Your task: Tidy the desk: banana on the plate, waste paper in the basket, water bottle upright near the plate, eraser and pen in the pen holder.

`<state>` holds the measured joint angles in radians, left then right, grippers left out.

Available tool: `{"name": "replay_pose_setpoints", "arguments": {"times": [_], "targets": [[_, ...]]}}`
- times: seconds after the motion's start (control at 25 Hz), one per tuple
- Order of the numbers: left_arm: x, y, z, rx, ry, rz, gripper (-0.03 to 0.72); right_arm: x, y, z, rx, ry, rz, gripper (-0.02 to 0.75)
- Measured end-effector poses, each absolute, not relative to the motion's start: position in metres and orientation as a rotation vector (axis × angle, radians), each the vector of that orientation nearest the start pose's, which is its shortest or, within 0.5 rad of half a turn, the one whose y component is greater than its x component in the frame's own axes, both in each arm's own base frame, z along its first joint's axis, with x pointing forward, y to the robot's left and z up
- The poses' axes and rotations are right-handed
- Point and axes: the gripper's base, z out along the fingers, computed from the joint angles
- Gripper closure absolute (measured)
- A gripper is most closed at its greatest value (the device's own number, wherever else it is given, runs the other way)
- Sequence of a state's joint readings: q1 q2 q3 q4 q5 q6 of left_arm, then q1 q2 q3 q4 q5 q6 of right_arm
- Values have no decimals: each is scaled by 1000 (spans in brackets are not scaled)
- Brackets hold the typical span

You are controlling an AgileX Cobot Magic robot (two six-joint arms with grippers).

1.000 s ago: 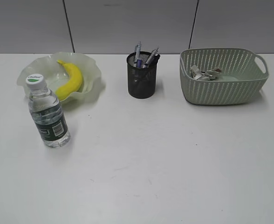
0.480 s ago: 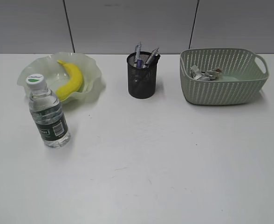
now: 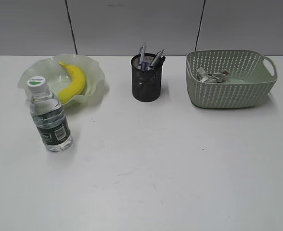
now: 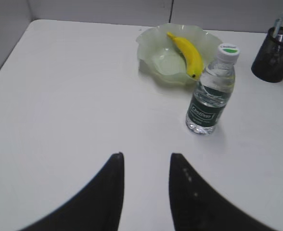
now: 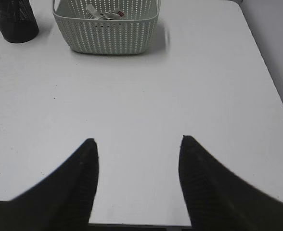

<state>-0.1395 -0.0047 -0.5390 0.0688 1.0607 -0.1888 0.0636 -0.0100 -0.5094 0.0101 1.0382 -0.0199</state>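
Obstacles are confined to the upper part of the exterior frame: plate with banana at upper left, pen holder at upper centre with pens sticking above its rim, basket at upper right. Open lanes of desk are left between the three. Water bottle stands upright at mid left, just in front of the plate, blocking a low approach to it from that side. Centre, lower and right areas are unobstructed.

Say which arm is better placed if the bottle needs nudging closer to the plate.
Left. The left gripper is open and faces the water bottle, which stands upright just in front of the plate. The right gripper looks at the basket side, away from the bottle.
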Motion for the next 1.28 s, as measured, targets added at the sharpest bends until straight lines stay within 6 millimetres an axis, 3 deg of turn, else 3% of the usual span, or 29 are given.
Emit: {"name": "replay_pose_setpoints", "arguments": {"times": [1.28], "targets": [[-10, 6, 288, -126, 1995, -82, 448, -7, 0, 282, -78, 2001, 36, 307]]}}
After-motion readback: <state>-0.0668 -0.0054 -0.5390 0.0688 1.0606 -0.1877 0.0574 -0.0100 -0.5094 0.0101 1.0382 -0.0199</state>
